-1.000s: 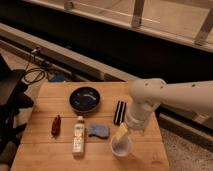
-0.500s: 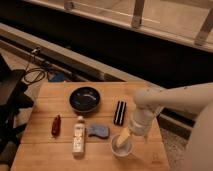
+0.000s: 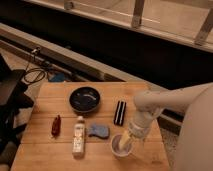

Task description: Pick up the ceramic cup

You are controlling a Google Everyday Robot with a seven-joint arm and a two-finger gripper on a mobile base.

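Gripper (image 3: 126, 143) sits at the ceramic cup (image 3: 120, 145) near the table's (image 3: 45, 150) front right corner; whether it grasps is unclear. The white bottle's (image 3: 78, 136) label is unreadable.

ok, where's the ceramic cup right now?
Camera view: the ceramic cup sits at the wooden table's front-right, just right of the blue sponge, with the gripper at its rim.
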